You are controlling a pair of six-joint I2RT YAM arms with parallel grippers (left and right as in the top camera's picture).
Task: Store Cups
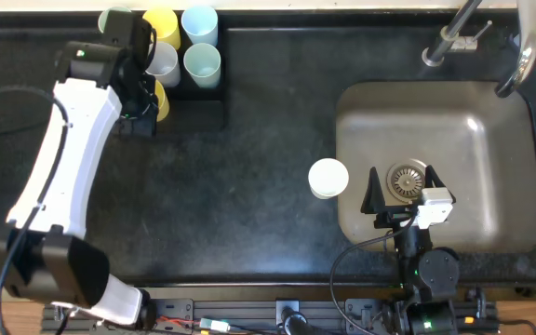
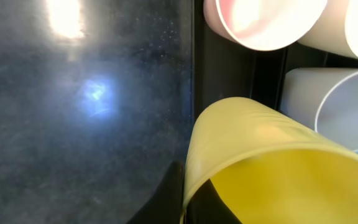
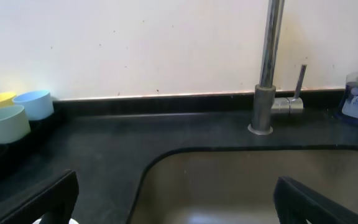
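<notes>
Yellow cup [image 2: 260, 168] partly past view's edge

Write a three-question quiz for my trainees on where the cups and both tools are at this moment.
1. True or false: the left tool grips a yellow cup at its rim.
2. Where is the lone white cup? A: on the counter beside the sink. B: on the black tray. C: in a tool.
3. Fill in: the right tool hangs open over the ____.
Key: 1 true; 2 A; 3 sink.
</notes>
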